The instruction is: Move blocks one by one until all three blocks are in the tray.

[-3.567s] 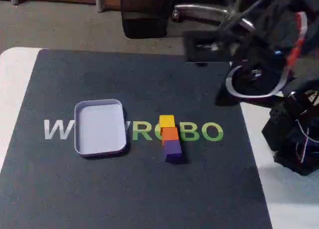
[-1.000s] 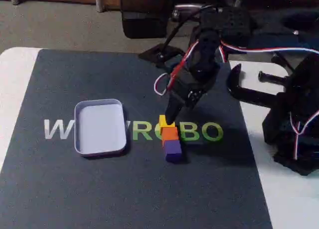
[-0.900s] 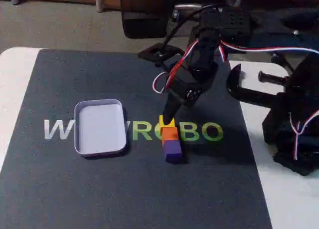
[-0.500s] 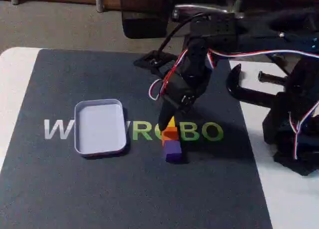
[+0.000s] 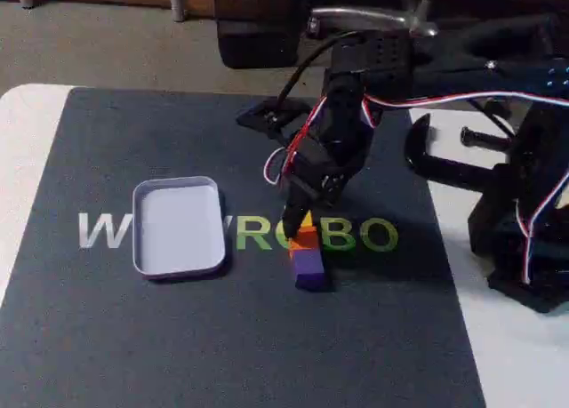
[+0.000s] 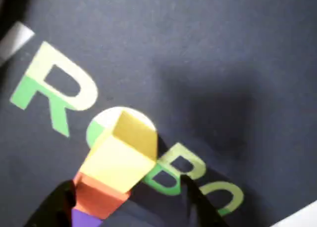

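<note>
The yellow block (image 6: 124, 155), orange block (image 5: 304, 239) and purple block (image 5: 308, 266) lay touching in a row on the dark mat (image 5: 178, 337), well right of the bare tray (image 5: 178, 228), while the end effector (image 5: 299, 223), fingers parted, straddled the yellow block's far edge.

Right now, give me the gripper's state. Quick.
Gripper: open, fingers either side of the yellow block, which sits in line with the orange block; nothing held yet.
</note>
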You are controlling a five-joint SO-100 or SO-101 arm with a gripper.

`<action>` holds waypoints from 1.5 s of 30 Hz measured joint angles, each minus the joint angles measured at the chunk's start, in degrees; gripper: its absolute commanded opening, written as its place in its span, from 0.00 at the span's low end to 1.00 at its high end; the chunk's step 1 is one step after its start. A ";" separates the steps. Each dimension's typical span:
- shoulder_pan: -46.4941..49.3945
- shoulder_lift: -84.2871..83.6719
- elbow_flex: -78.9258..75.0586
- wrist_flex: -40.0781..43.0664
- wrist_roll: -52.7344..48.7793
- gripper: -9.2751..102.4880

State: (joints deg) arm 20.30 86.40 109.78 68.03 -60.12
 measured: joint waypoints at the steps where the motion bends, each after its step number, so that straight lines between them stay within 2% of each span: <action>1: -0.18 -0.18 0.00 -0.18 0.09 0.30; 6: -0.18 -3.87 -2.29 -0.26 0.26 0.30; 15: -0.09 -11.43 -8.96 -0.26 3.16 0.23; 19: -0.26 -11.60 -9.58 0.00 3.34 0.15; 24: -0.26 -11.60 -9.76 0.18 3.43 0.01; 35: -0.26 -11.51 -12.74 2.99 3.43 0.01; 45: -1.76 -4.04 -14.59 6.59 3.43 0.01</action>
State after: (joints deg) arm 18.54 82.35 95.19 74.62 -56.69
